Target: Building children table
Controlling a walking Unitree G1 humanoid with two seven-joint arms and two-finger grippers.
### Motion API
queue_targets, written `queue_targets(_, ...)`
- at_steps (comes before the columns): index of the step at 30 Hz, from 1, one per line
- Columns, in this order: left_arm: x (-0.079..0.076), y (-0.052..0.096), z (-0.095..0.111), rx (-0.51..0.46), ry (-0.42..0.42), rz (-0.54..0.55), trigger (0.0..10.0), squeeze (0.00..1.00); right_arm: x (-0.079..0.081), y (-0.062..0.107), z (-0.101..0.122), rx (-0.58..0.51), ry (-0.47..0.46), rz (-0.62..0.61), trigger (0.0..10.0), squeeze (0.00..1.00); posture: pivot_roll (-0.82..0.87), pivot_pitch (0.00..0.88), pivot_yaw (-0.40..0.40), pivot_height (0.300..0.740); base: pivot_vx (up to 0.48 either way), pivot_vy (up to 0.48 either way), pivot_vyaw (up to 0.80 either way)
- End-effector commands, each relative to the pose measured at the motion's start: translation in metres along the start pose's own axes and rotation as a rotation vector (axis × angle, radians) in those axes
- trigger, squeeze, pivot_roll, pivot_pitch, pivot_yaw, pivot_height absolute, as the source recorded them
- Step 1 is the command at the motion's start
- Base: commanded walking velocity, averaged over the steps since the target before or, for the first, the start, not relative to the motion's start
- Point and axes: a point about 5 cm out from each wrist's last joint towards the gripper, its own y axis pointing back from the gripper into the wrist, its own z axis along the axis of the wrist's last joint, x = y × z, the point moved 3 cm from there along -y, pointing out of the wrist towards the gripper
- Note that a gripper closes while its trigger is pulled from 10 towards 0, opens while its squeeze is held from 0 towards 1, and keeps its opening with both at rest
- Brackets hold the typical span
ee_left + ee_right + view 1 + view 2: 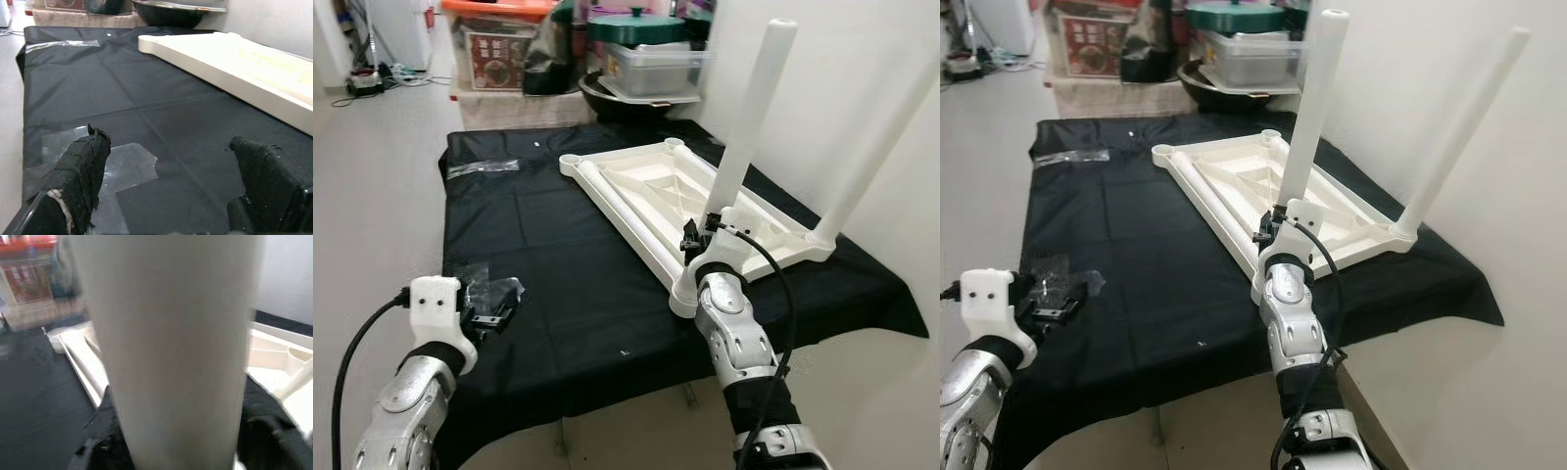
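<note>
Gripping the upright leg (752,117) near its base, right gripper (703,238) fingers closed round it, axis vertical over tabletop (646,186) corner socket; left gripper (171,196) idle, fingers apart.

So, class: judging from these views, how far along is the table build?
Done: one leg stands in the right-hand corner of the upturned tabletop. In hand: the right gripper is closed on a second upright leg at the near corner. Left: two corner sockets sit empty; the left gripper hovers open over the black cloth.

Both arms: silver segmented shells, black joints, white wrist blocks, external black cables. Left pincer (166,186): two black fingers (80,171) with worn, frayed black wrapping.
</note>
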Motion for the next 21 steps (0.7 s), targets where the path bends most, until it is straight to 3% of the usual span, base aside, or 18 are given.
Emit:
queue_targets(1,0.0,0.0,0.001,-0.003,0.001,-0.005,10.0,0.0,-0.008,0.003,-0.01,0.023,0.005,0.022,10.0,1.0,0.12,0.0,-0.094,0.74,0.0,0.0,0.0)
queue_targets(3,0.001,0.0,0.0,-0.001,0.0,-0.005,10.0,0.0,0.017,0.003,0.003,-0.041,-0.094,0.183,10.0,1.0,0.13,0.0,-0.097,0.74,0.0,0.0,0.0)
queue_targets(5,0.001,0.0,0.0,-0.001,0.0,-0.005,10.0,0.0,0.017,0.003,0.003,-0.041,-0.094,0.183,10.0,1.0,0.13,0.0,-0.097,0.74,0.0,0.0,0.0)
queue_targets(6,0.002,-0.001,0.0,0.0,0.0,-0.004,10.0,0.0,0.032,0.001,0.014,-0.08,-0.09,0.284,10.0,1.0,0.12,0.0,-0.097,0.74,0.0,0.0,0.0)
queue_targets(8,0.002,-0.001,0.0,0.0,0.0,-0.004,10.0,0.0,0.032,0.001,0.014,-0.08,-0.09,0.284,10.0,1.0,0.12,0.0,-0.097,0.74,0.0,0.0,0.0)
queue_targets(9,0.002,-0.001,0.0,0.0,0.0,-0.004,10.0,0.0,0.053,0.006,0.026,-0.131,-0.037,0.449,10.0,0.0,0.13,0.0,-0.099,0.74,0.0,0.0,0.0)
queue_targets(10,0.002,-0.001,0.0,0.0,0.0,-0.004,10.0,0.0,0.053,0.006,0.026,-0.131,-0.037,0.449,10.0,0.0,0.13,0.0,-0.099,0.74,0.0,0.0,0.0)
queue_targets(12,0.002,-0.002,0.0,-0.002,0.0,-0.002,10.0,0.0,0.078,0.016,0.04,-0.207,0.049,0.789,10.0,0.0,0.13,0.0,-0.102,0.74,0.0,0.0,0.0)
queue_targets(15,0.001,-0.002,0.0,-0.003,0.001,-0.002,10.0,0.0,0.083,0.019,0.038,-0.216,0.094,0.894,10.0,0.0,0.14,0.0,-0.109,0.74,0.0,0.0,0.0)
queue_targets(16,0.001,-0.003,-0.001,-0.004,0.002,-0.003,10.0,0.0,0.088,0.026,0.034,-0.201,0.101,1.011,10.0,0.0,0.14,0.0,-0.111,0.74,0.0,0.0,0.0)
queue_targets(17,0.001,-0.003,-0.001,-0.004,0.002,-0.003,10.0,0.0,0.088,0.026,0.034,-0.201,0.101,1.011,10.0,0.0,0.14,0.0,-0.111,0.74,0.0,0.0,0.0)
queue_targets(18,0.0,-0.003,0.0,-0.006,0.004,-0.004,10.0,0.0,0.093,0.033,0.027,-0.177,0.104,1.114,10.0,0.0,0.14,0.0,-0.113,0.74,0.0,0.0,0.0)
queue_targets(19,0.0,-0.003,0.0,-0.007,0.006,-0.006,10.0,0.0,0.099,0.042,0.02,-0.16,0.106,1.209,6.4,0.0,0.16,0.0,-0.124,0.74,0.0,0.0,0.0)
queue_targets(20,0.0,-0.003,0.0,-0.007,0.006,-0.006,10.0,0.0,0.099,0.042,0.02,-0.16,0.106,1.209,6.4,0.0,0.16,0.0,-0.124,0.74,0.0,0.0,0.0)
queue_targets(21,-0.001,-0.003,0.0,-0.009,0.008,-0.006,10.0,0.0,0.105,0.049,0.018,-0.146,0.069,1.279,2.8,0.0,0.16,0.0,-0.126,0.74,0.0,0.0,0.0)
